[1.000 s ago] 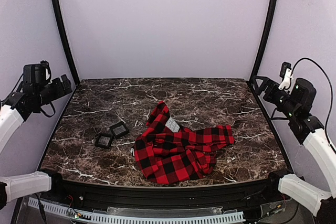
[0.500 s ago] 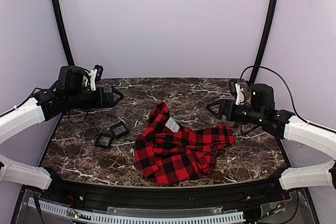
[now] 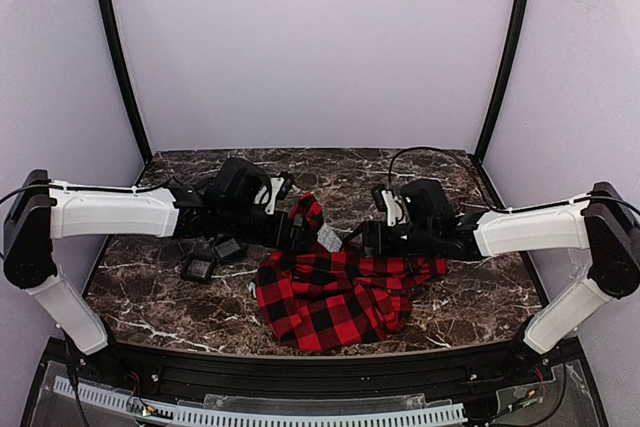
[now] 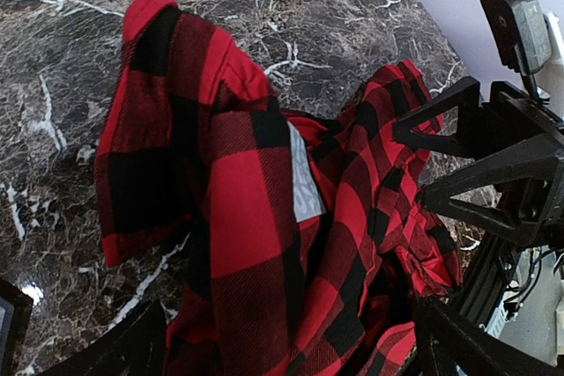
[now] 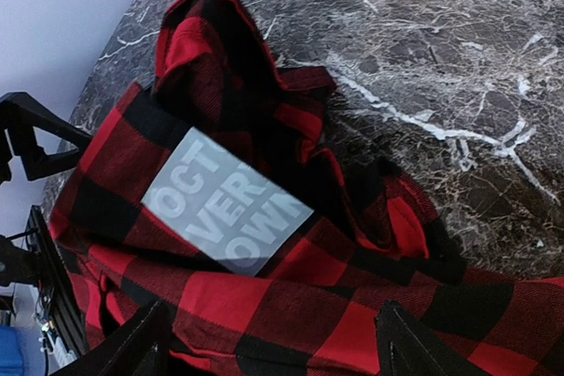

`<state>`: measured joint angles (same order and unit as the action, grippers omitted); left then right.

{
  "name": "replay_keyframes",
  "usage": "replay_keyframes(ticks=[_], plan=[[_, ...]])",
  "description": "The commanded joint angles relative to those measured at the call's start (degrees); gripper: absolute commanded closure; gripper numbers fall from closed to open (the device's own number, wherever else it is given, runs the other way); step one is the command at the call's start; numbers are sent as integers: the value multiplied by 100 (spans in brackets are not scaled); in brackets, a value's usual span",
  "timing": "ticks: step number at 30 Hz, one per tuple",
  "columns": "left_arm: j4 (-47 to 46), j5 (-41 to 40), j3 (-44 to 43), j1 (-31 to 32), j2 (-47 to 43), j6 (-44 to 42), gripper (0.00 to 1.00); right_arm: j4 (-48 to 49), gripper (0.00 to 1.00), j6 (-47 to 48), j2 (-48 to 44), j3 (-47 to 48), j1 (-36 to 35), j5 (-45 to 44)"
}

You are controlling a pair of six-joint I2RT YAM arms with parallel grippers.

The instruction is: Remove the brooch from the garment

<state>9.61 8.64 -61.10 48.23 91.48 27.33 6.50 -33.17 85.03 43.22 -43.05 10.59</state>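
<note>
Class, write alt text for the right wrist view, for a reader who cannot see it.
A crumpled red-and-black plaid garment lies on a dark marble table, a grey patch with white letters facing up. The right gripper shows at the bottom edge, jaws apart; no brooch is visible.

The whole marble table (image 3: 470,297) is looked down on from high behind its near edge by the fixed camera, while the garment (image 3: 335,297) is viewed close up from opposite sides by the two wrist cameras, its grey lettered patch (image 5: 225,204) being shared by all three views.
</note>
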Motion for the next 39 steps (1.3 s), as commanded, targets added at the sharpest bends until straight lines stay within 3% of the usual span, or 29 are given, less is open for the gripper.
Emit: replay_keyframes(ticks=[1,10,13,15,21,25,27,29,33,39], plan=[[148,-604,-503,28,231,-128,0,-80,19,-99,204,221,-37,-744],[87,-887,-952,30,879,31,0,-1781,2,-621,-582,-179,-6,-2765],[188,-1047,-1174,37,1164,35,2,-2277,1,-760,-707,-320,175,-3106],[210,-1072,-1272,38,1286,40,6,-2544,1,-843,-753,-404,400,-3172],[222,-1232,-1371,38,1372,56,31,-2578,2,-878,-903,-696,856,-3153],[300,-1277,-1402,40,1372,14,46,-2238,19,-766,-704,-860,1099,-2959],[334,-1285,-1404,40,1356,16,61,-2106,23,-713,-540,-862,1139,-2888],[361,-1283,-1404,44,1333,29,70,-2027,25,-693,-365,-829,1147,-2856],[404,-1346,-1397,42,1238,44,79,-1888,37,-682,-100,-804,1168,-2820],[438,-1638,-1364,46,1003,14,95,-1958,80,-760,-212,-725,1179,-2849]])
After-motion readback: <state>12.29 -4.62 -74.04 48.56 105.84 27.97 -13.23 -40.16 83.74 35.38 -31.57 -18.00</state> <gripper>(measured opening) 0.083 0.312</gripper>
